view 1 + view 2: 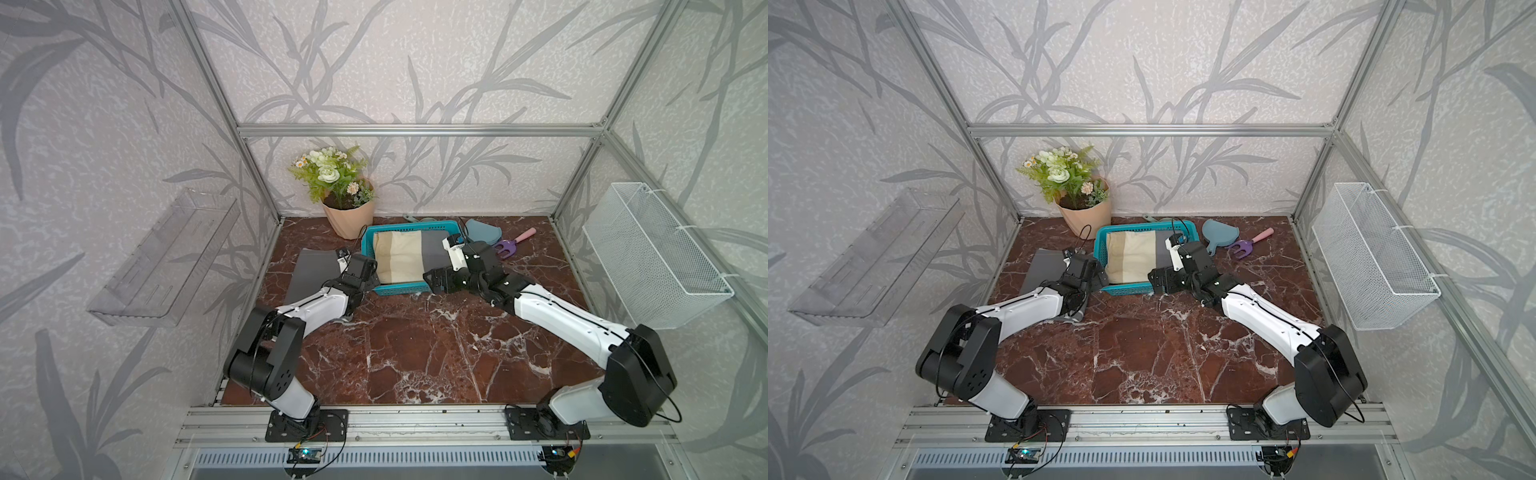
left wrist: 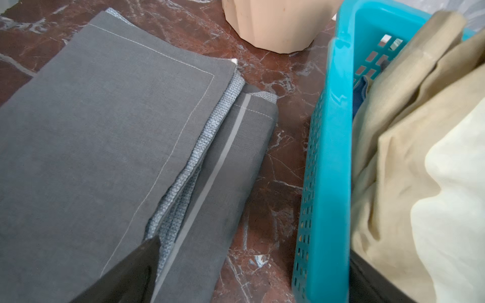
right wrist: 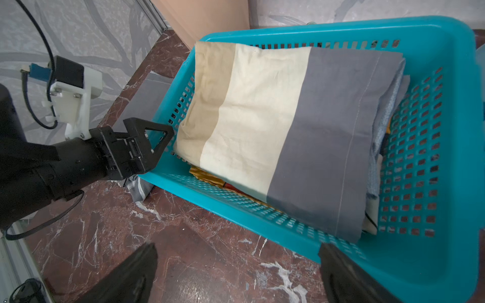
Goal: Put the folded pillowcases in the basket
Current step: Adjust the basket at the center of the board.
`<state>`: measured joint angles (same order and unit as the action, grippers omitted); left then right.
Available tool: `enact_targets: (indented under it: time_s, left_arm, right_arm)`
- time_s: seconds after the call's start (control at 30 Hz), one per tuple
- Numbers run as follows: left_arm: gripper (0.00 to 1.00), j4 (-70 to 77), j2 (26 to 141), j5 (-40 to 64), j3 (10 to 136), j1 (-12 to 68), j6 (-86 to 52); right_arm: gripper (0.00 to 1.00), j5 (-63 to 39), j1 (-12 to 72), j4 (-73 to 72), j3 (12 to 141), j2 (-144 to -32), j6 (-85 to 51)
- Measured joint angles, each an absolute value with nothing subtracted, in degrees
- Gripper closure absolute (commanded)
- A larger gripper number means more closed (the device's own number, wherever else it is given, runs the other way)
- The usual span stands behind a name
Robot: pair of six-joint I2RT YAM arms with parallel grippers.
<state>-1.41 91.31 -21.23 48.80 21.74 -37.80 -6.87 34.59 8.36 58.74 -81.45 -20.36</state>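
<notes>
The teal basket (image 1: 409,227) (image 1: 1142,227) stands at the back middle of the marble table. The folded pillowcase (image 1: 405,257) (image 1: 1133,257) (image 3: 275,126), banded tan, cream and grey, lies flat inside it on top of other fabrics. My left gripper (image 1: 371,279) (image 2: 254,262) (image 3: 147,147) is open at the basket's left wall (image 2: 328,170), one finger outside over a grey cloth, the other inside beside the pillowcase (image 2: 420,157). My right gripper (image 1: 432,282) (image 3: 237,249) is open at the basket's near right corner (image 3: 446,157), holding nothing.
A folded grey cloth (image 1: 311,270) (image 2: 105,144) lies left of the basket. A peach flower pot (image 1: 349,216) stands behind it. A blue-grey scoop (image 1: 482,232) and a purple garden fork (image 1: 513,245) lie to the right. A clear tray (image 1: 166,257) and a white wire basket (image 1: 652,257) hang on the side walls.
</notes>
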Motion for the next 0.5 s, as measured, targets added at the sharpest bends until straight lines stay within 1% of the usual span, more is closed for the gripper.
enact_targets:
  time_s: [0.1, 0.23, 0.5]
  left_arm:
    - [0.0, 0.95, 89.32, -21.34, 45.82, 21.74, -38.68]
    - [0.0, 1.37, 83.61, -21.5, 40.82, 21.19, -38.0]
    - [0.0, 4.01, 78.91, -18.2, 40.53, 20.88, -32.77]
  right_arm:
    - [0.01, -6.0, 34.57, 8.45, 56.86, -78.96, -20.86]
    - [0.01, -4.75, 34.57, 8.56, 56.73, -78.41, -20.97]
    - [0.01, -3.88, 35.48, 8.12, 56.73, -80.01, -21.04]
